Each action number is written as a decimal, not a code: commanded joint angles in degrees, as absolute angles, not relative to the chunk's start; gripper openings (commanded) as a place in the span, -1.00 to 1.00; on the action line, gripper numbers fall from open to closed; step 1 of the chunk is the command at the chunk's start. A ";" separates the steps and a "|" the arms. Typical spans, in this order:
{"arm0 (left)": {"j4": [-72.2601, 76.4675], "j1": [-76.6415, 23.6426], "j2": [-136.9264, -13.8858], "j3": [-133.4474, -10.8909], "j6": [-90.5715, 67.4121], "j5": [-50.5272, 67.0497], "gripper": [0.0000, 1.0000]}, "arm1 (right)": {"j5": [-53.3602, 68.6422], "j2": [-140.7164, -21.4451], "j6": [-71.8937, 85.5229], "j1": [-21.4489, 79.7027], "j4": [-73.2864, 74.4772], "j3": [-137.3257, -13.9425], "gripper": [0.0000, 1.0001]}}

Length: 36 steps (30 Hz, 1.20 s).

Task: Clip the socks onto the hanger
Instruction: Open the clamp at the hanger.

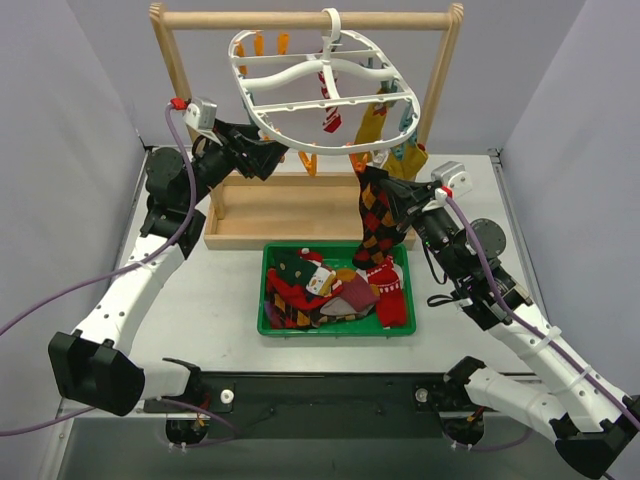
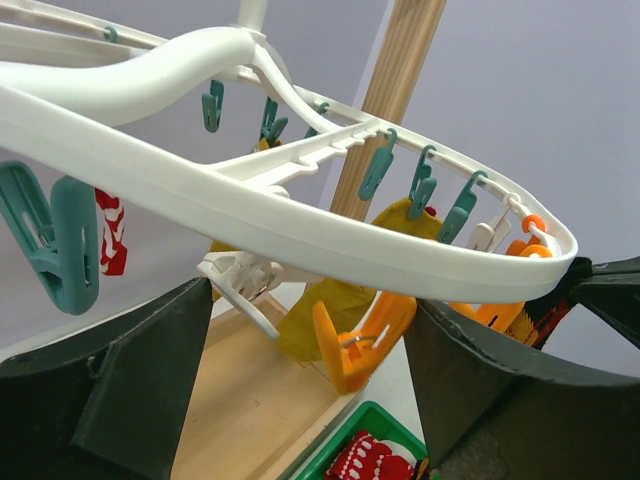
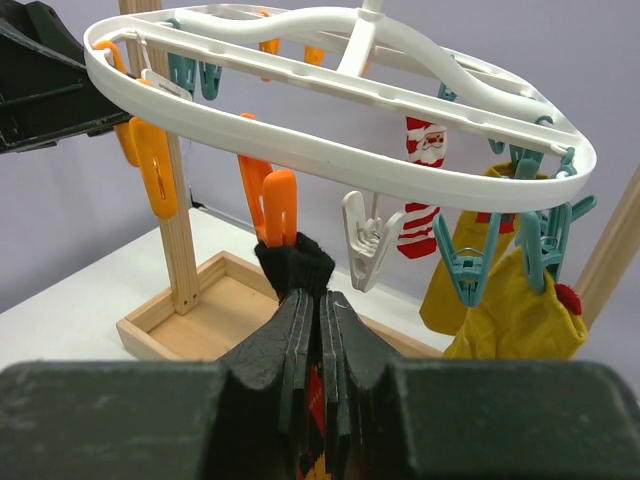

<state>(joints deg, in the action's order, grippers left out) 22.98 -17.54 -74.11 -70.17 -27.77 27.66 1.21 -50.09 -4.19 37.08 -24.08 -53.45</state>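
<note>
Evidently we are using the left gripper (image 1: 268, 155) to steady the hanger (image 2: 260, 215). Its jaws are standing wide apart with the white rim running across between them, which we are reading as bracing the frame so that it is not swinging from the wooden rack (image 1: 300, 18) while the other arm works. Whether the fingers are actually touching the rim, we cannot tell.

The right gripper (image 3: 319, 320) is pinching the dark diamond sock (image 1: 378, 225) just below its cuff and holding it upright. The black cuff is sitting right at the tips of an orange clip (image 3: 278, 210) on the near rim, and gripping that low is leaving a stub of fabric free for the clip to bite. The rest of the sock is hanging down towards the green bin (image 1: 263, 290), where more socks (image 1: 330, 295) are lying in a heap.

On the far side a yellow sock (image 3: 520, 310) and a Santa-striped sock (image 3: 425, 190) are hanging from clips of their own.

Much is escaping us, though. The closed fingers are hiding the sock's body in the right wrist view, and we cannot make out whether the orange clip is gripping the cuff or only touching it. The heap in the bin is too tangled to count — and the hanger's hook is cut off in both wrist views.
</note>
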 commanded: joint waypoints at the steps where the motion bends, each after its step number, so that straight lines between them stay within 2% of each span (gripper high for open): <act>1: 25.93 -17.49 -73.92 -73.30 -27.51 28.21 0.76 | 0.26 -49.04 -4.04 36.65 -26.37 -53.97 -1.00; 7: 25.93 -17.49 -74.18 -73.39 -26.81 28.21 0.76 | 0.18 -48.69 -3.96 36.56 -26.10 -53.70 -1.00; 20: 25.75 -17.14 -74.18 -74.62 -25.84 27.25 0.43 | 0.18 -48.08 -3.69 36.39 -25.05 -53.09 -1.00; 30: 25.84 -17.14 -73.83 -74.80 -26.01 29.26 0.26 | 0.18 -47.46 -3.34 36.21 -24.35 -52.91 -1.00; 34: 25.66 -17.40 -73.13 -74.36 -26.19 30.67 -0.02 | 0.18 -47.46 -3.34 36.21 -24.26 -53.17 -1.00; 36: 25.58 -17.40 -72.95 -74.00 -26.28 31.02 -0.08 | 0.18 -47.63 -3.34 36.21 -24.17 -53.26 -1.00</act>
<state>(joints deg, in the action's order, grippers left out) 23.38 -17.50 -74.52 -72.40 -26.28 30.15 1.23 -48.66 -3.90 36.71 -22.00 -52.90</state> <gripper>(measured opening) 0.488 0.064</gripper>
